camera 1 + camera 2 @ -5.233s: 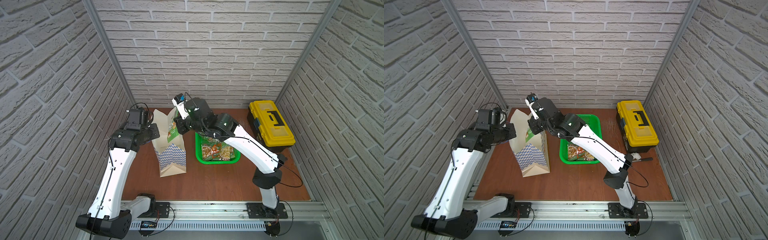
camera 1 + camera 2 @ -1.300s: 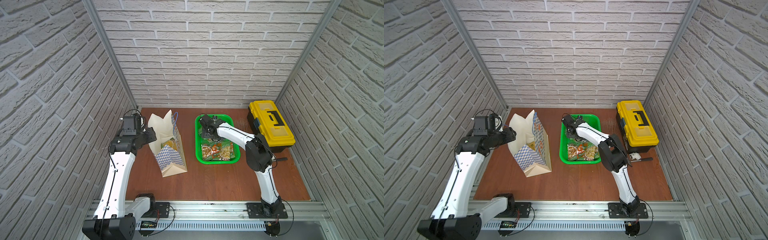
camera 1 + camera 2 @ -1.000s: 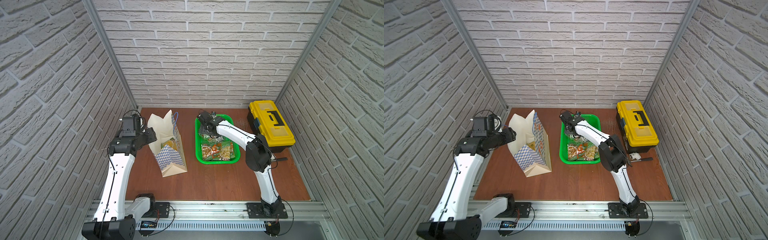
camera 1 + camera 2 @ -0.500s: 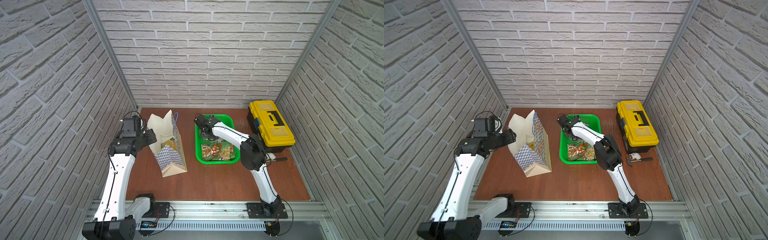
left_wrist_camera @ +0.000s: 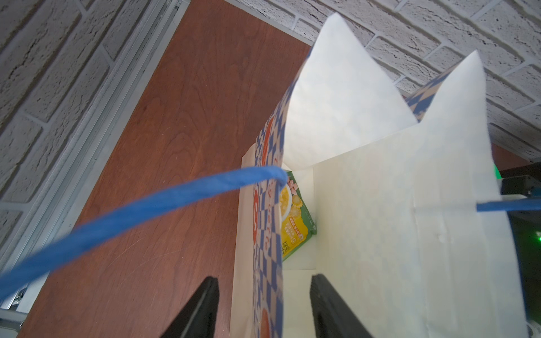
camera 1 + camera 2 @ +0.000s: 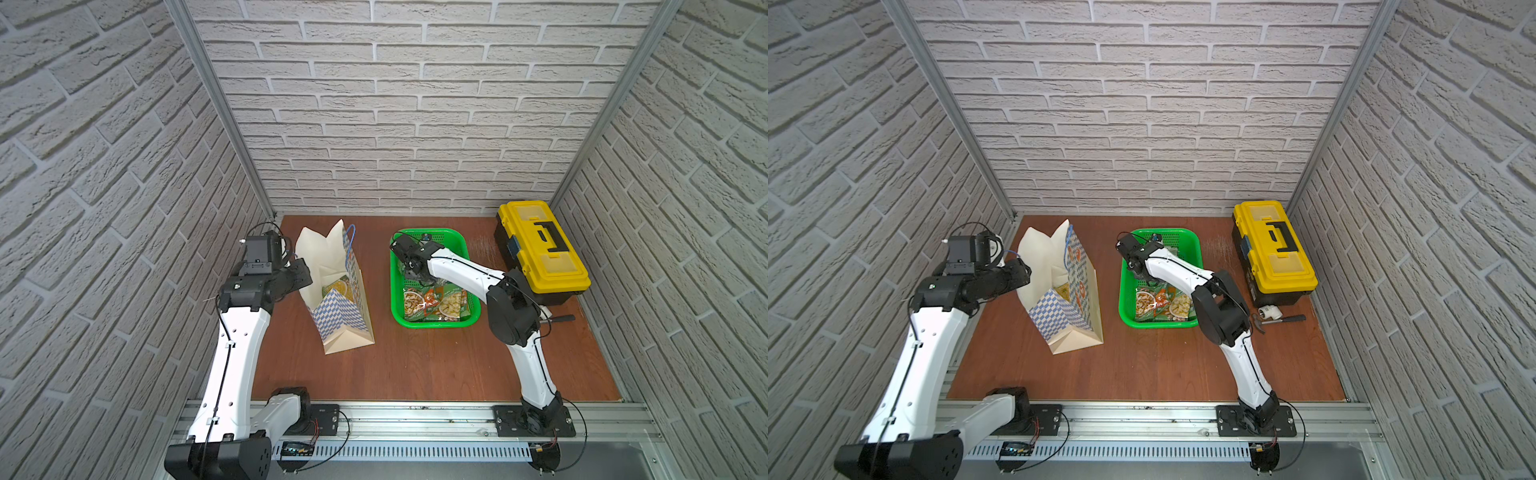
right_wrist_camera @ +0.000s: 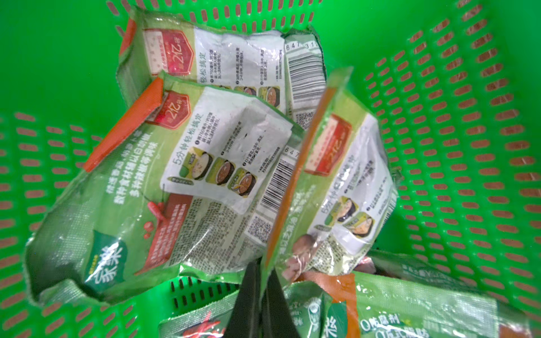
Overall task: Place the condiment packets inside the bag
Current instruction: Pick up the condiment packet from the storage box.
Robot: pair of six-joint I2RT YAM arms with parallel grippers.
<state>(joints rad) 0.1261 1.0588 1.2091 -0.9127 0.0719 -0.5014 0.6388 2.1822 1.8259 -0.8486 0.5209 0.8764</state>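
green crinkly foil condiment packets (image 7: pixel 181 175) lie heaped in the basket (image 7: pixel 453 146); a yellow-printed packet (image 5: pixel 295 216) sits inside the bag (image 6: pixel 338 309). my right gripper (image 7: pixel 262 281), wide a second ago, now pinches an upright packet (image 7: pixel 336 181) by its edge. left gripper (image 5: pixel 263 307) straddles the bag wall, half open.

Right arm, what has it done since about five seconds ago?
The right pincer left the mouth of the bag, returned to the green basket and shut on the edge of another condiment packet. One packet now lies in the bag. The left pincer opened halfway and sank a little, the bag shifted slightly and the toolbox stayed put.
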